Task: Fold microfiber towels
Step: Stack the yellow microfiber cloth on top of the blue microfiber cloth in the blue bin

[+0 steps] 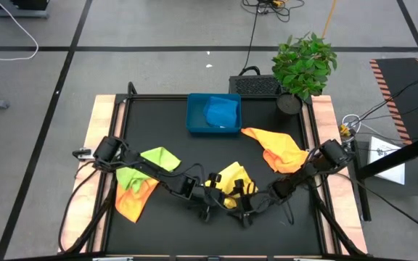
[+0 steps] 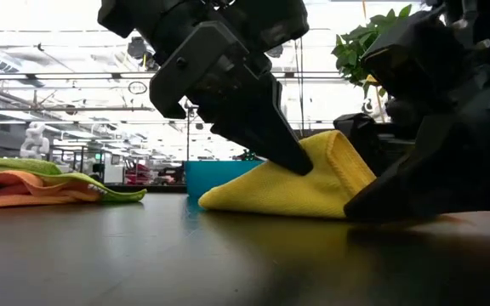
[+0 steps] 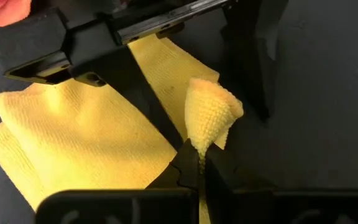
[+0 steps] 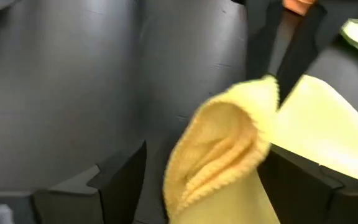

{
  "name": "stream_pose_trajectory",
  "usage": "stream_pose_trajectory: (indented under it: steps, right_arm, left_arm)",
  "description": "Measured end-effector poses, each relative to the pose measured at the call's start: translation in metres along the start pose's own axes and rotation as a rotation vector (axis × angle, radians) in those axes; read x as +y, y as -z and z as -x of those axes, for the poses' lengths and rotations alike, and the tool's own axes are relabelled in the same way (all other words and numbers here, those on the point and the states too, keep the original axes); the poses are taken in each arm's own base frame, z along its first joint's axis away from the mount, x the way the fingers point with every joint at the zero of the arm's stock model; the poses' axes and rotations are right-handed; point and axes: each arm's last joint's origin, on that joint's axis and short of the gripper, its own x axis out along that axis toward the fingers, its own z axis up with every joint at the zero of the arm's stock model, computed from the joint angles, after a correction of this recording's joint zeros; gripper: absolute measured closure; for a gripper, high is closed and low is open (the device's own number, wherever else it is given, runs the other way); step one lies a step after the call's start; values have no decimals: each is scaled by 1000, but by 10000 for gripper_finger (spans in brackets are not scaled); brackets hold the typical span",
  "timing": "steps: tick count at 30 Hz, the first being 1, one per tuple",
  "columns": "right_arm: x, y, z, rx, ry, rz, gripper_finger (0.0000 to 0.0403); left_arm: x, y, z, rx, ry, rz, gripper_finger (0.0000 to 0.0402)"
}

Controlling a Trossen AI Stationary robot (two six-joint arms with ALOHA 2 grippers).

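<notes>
A yellow microfiber towel [image 1: 236, 179] lies crumpled on the black table near its front middle. My left gripper [image 3: 199, 163] comes from the left, slanting down, and is shut on one corner of it. My right gripper [image 4: 204, 155] comes low from the right and stands open. Its fingers [image 3: 42, 50] are on either side of a raised fold of the same towel [image 4: 219, 149]. The towel's wide part [image 2: 270, 194] rests on the table. My left gripper pinches a corner of the yellow towel [image 3: 205, 140] between its two fingertips, slanting down from the table's left. The corner's tip sticks out past the fingers as a small cone [image 3: 213, 109], raised off the table. Whether my open right gripper touches the towel, I cannot tell.
A blue tray [image 1: 194, 123] holding a blue towel [image 1: 220, 112] stands at the far middle. An orange and yellow towel [image 1: 278, 148] lies at the right. Lime green [image 1: 154, 159] and orange [image 1: 136, 201] towels lie at the left. A potted plant [image 1: 303, 65] stands at the far right corner.
</notes>
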Motion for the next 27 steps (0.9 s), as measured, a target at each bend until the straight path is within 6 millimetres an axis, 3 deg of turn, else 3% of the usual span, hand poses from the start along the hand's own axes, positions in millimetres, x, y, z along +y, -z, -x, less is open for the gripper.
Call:
stream_pose_trajectory:
  steps: [5, 9, 19, 27]
  right_arm:
    - [0, 3, 0, 36, 15, 24, 145]
    - [0, 3, 0, 40, 8, 28, 190]
    - [0, 3, 0, 23, 10, 22, 381]
    - [-3, 1, 0, 5, 14, -58, 389]
  left_arm:
    - [0, 0, 0, 1, 0, 3, 391]
    - [0, 0, 0, 1, 0, 3, 397]
    - [-6, 1, 2, 20, 6, -12, 352]
    - [-27, -10, 26, -11, -84, -117, 262]
